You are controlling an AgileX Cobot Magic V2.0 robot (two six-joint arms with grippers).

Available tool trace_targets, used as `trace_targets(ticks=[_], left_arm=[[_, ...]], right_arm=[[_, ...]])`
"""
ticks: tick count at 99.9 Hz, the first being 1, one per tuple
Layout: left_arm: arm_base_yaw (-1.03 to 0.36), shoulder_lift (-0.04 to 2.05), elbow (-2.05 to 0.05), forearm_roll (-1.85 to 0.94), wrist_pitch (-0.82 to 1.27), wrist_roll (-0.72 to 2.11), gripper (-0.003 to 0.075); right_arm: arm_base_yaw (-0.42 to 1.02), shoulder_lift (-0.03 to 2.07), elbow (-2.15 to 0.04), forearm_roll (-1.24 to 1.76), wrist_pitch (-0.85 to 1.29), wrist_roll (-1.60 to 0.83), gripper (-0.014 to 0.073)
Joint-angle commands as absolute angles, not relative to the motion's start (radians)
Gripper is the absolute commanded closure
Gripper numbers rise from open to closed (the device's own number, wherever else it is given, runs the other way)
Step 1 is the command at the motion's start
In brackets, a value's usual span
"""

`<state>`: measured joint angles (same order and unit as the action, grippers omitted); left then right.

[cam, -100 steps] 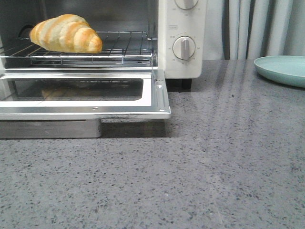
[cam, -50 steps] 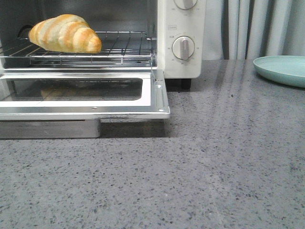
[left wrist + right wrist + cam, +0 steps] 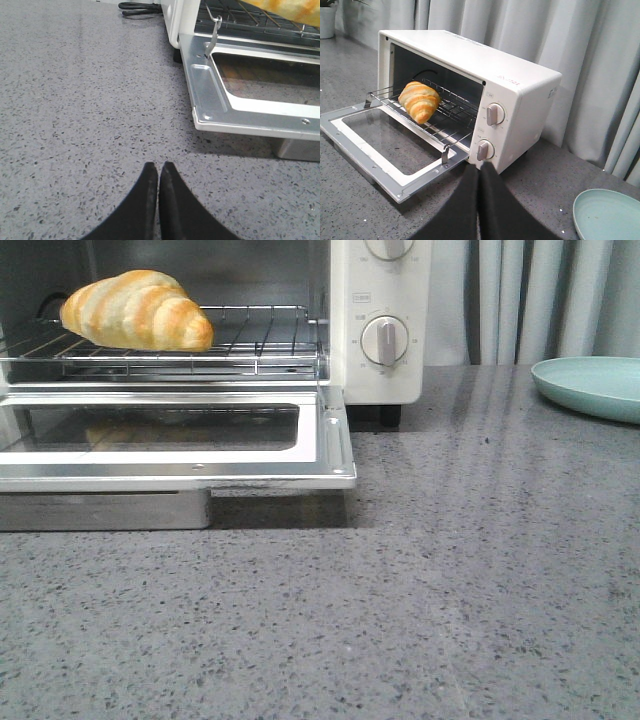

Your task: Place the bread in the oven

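Croissant roll [image 3: 136, 310] lies on the wire rack [image 3: 265, 340] of the toaster oven [image 3: 515, 95], toward the rack's left side as the front camera sees it, one tapered end pointing toward the open door. Rack is slid partway out over the door. Glass-window door [image 3: 322, 440] is folded down flat, resting level above the grey speckled countertop [image 3: 450, 590]; a faint reflection of the roll shows in the glass. Two dials [image 3: 490, 114] sit one above the other on the oven's right-hand panel.

My left gripper [image 3: 158, 172]: both fingers pressed together, tips touching, nothing between them. It hangs over bare countertop beside the door's corner, apart from it.

My right gripper [image 3: 479, 172]: fingers likewise closed against each other, empty, held in front of the oven's dial side.

Pale green plate [image 3: 592, 385] rests on the countertop to the right of the oven, well apart from it. Grey curtain [image 3: 600, 60] behind.
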<state>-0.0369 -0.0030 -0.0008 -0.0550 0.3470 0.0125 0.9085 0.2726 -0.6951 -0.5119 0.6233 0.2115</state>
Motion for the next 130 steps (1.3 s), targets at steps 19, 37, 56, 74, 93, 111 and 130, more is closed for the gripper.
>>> trace_targets(ticks=[19, 37, 56, 74, 93, 111, 130], left_arm=[[-0.036, -0.035, 0.024, -0.068, 0.308, 0.000, 0.0741], [-0.036, -0.033, 0.024, -0.068, 0.308, 0.000, 0.0741], [-0.036, -0.033, 0.024, -0.068, 0.308, 0.000, 0.0741], [-0.036, -0.033, 0.024, -0.068, 0.308, 0.000, 0.0741], [-0.036, -0.033, 0.024, -0.068, 0.308, 0.000, 0.0741], [-0.036, -0.033, 0.024, -0.068, 0.308, 0.000, 0.0741], [-0.036, -0.033, 0.024, -0.068, 0.308, 0.000, 0.0741]], right_arm=[[0.903, 0.283, -0.714, -0.571, 0.623, 0.211, 0.0662], [0.838, 0.283, -0.634, -0.629, 0.582, 0.247, 0.0662], [0.628, 0.283, -0.492, -0.517, 0.324, 0.284, 0.0662], [0.409, 0.279, -0.267, -0.398, -0.030, 0.252, 0.0662], [0.307, 0.172, -0.100, -0.320, -0.007, 0.252, 0.0662], [0.253, 0.103, 0.008, -0.283, 0.000, 0.252, 0.0662], [0.251, 0.071, 0.023, -0.273, 0.130, 0.252, 0.0662]])
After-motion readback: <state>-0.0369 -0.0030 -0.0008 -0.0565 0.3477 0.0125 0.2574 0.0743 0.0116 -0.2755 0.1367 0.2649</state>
